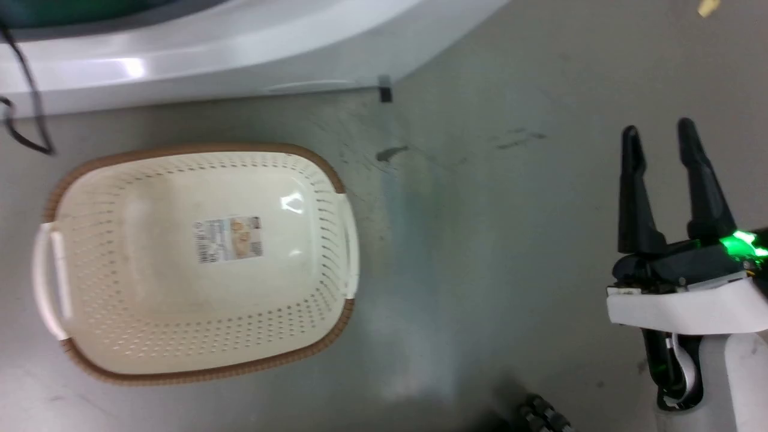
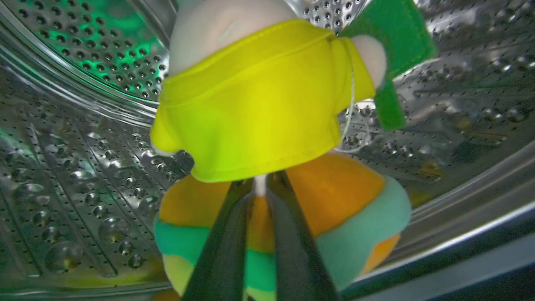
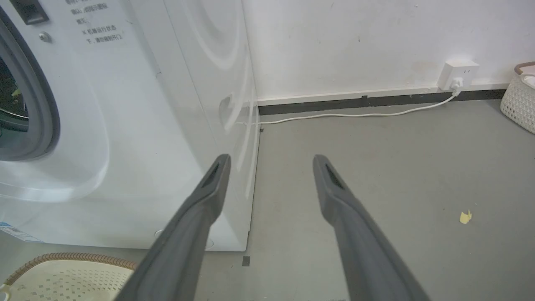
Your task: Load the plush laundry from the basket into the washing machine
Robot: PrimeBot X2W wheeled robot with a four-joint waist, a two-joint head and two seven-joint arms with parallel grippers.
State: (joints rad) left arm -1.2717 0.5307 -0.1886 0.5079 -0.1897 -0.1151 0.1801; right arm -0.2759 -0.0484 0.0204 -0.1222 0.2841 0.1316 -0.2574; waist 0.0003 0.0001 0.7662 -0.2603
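In the left wrist view, my left gripper [image 2: 263, 182] is inside the washing machine's steel drum [image 2: 83, 167]. Its fingers are pressed together on the lower edge of the yellow-and-pale-pink plush [image 2: 259, 104], whose green edge points to the upper right. The orange burger plush [image 2: 342, 196] lies on the drum wall just behind the fingers. The basket [image 1: 198, 372] stands on the floor before the washing machine [image 1: 180, 60] with only its paper label [image 1: 228, 240] inside. My right gripper [image 1: 659, 135] hovers open over bare floor, far right of the basket. The right gripper [image 3: 271, 161] has the washer [image 3: 146, 125] to its left and a corner of the basket [image 3: 62, 280] below.
A black cable [image 1: 27, 90] hangs at the far left near the washer. By the wall are a white socket [image 3: 459, 71], its white cord [image 3: 355, 113] and another white basket [image 3: 520, 100]. A yellow scrap [image 3: 464, 216] lies on the grey floor.
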